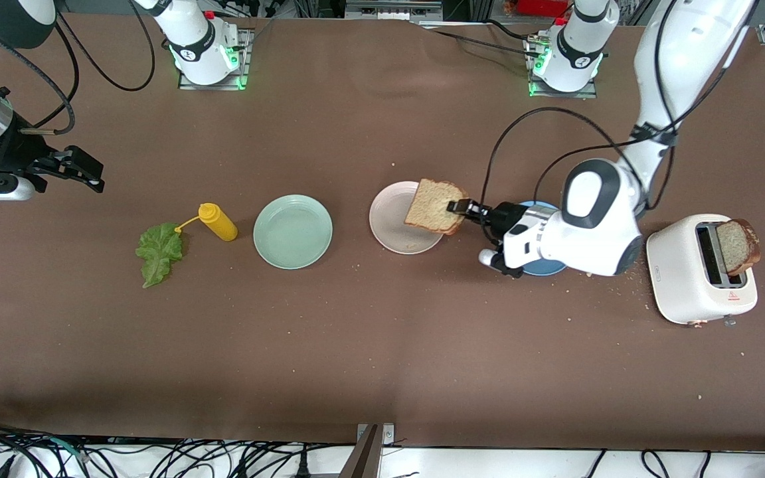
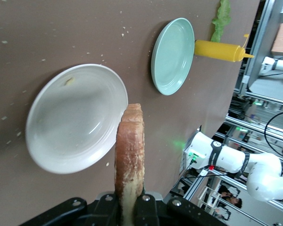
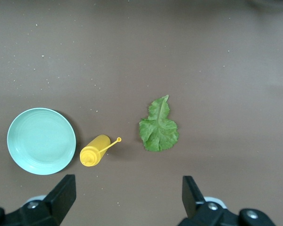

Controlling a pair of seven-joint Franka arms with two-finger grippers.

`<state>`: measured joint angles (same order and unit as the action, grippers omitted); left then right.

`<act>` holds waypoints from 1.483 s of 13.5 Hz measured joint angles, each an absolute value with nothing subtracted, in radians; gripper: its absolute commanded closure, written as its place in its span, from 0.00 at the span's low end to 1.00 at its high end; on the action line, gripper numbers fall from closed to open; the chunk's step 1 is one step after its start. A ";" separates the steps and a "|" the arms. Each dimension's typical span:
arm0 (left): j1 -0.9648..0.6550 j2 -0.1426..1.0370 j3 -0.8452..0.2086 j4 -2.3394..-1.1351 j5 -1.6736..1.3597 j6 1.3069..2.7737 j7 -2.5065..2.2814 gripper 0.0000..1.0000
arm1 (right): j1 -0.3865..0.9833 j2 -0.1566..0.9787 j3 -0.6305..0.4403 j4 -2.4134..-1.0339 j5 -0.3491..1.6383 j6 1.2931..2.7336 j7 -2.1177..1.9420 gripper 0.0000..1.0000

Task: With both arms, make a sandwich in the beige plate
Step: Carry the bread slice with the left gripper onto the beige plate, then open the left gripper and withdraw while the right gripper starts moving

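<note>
Lettuce leaf (image 1: pixel 159 251) waits nearest the bench's right-arm end for my spread, idle right gripper (image 1: pixel 70 169), while my left gripper (image 1: pixel 467 208) clamps a toast slice (image 1: pixel 434 206) over the beige plate (image 1: pixel 389 229), ready to lay it down.

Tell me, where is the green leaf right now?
The lettuce leaf lies flat on the table toward the right arm's end, beside the yellow squeeze bottle.
</note>
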<state>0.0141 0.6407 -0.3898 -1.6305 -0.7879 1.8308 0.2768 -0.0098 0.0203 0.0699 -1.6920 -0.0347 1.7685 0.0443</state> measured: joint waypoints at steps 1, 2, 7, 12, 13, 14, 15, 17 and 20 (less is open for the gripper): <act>0.008 0.676 -0.390 -1.633 -0.840 1.839 0.343 1.00 | -0.009 0.023 0.070 -1.692 -0.035 1.769 0.044 0.00; 0.007 0.707 -0.389 -1.638 -0.885 1.843 0.419 1.00 | -0.009 0.026 0.070 -1.692 -0.035 1.772 0.044 0.00; 0.009 0.765 -0.382 -1.679 -0.935 1.871 0.582 1.00 | -0.009 0.028 0.071 -1.692 -0.035 1.775 0.044 0.00; -0.026 0.795 -0.385 -1.705 -0.935 1.988 0.613 1.00 | -0.009 0.029 0.073 -1.690 -0.035 1.784 0.044 0.00; -0.032 0.799 -0.385 -1.705 -0.935 2.000 0.614 0.81 | -0.009 0.029 0.074 -1.689 -0.035 1.785 0.043 0.00; -0.035 0.801 -0.385 -1.705 -0.935 2.004 0.615 0.01 | -0.008 0.029 0.074 -1.687 -0.035 1.786 0.042 0.00; -0.035 0.802 -0.383 -1.705 -0.935 2.004 0.616 0.00 | -0.008 0.029 0.075 -1.684 -0.035 1.787 0.041 0.00; -0.033 0.802 -0.374 -1.704 -0.934 2.007 0.620 0.00 | -0.007 0.028 0.078 -1.671 -0.035 1.787 0.040 0.00; -0.026 0.801 -0.347 -1.687 -0.853 2.011 0.634 0.00 | -0.006 0.029 0.079 -1.665 -0.035 1.786 0.040 0.00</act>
